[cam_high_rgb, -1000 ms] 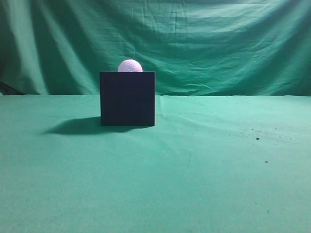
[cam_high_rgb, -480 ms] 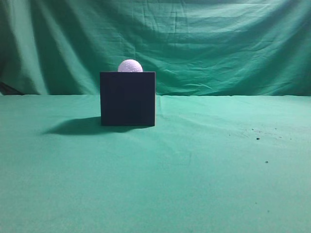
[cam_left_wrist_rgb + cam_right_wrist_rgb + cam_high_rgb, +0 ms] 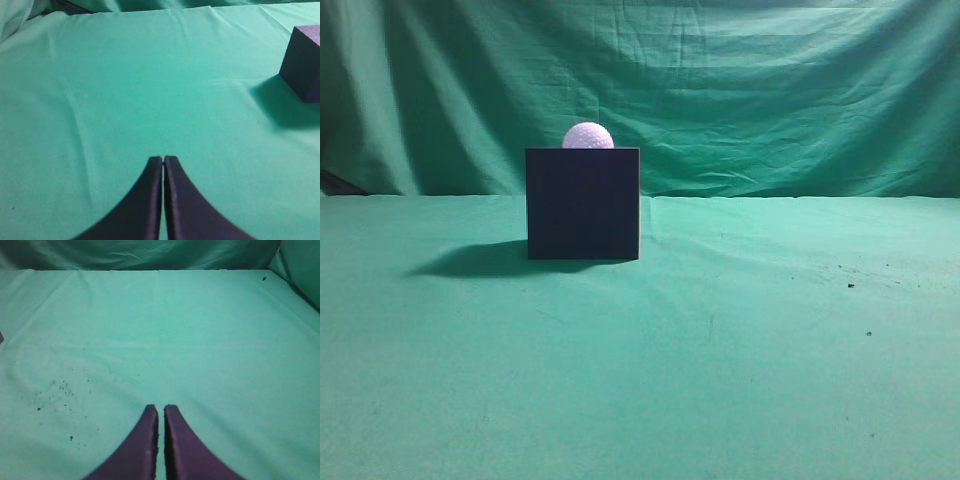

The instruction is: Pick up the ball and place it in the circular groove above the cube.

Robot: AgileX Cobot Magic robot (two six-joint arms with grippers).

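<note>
The black cube [image 3: 583, 203] stands on the green cloth left of centre in the exterior view. The white dimpled ball [image 3: 588, 136] sits on top of it, its lower part sunk below the cube's top edge. The cube's corner also shows at the right edge of the left wrist view [image 3: 304, 62]; the ball is out of that view. My left gripper [image 3: 163, 159] is shut and empty over bare cloth, well away from the cube. My right gripper [image 3: 161, 408] is shut and empty over bare cloth. Neither gripper shows in the exterior view.
Green cloth covers the table [image 3: 720, 350] and hangs as a backdrop [image 3: 770, 90]. Small dark specks lie on the cloth at the right [image 3: 850, 286] and in the right wrist view [image 3: 55, 390]. The cube's shadow falls to its left [image 3: 470, 260].
</note>
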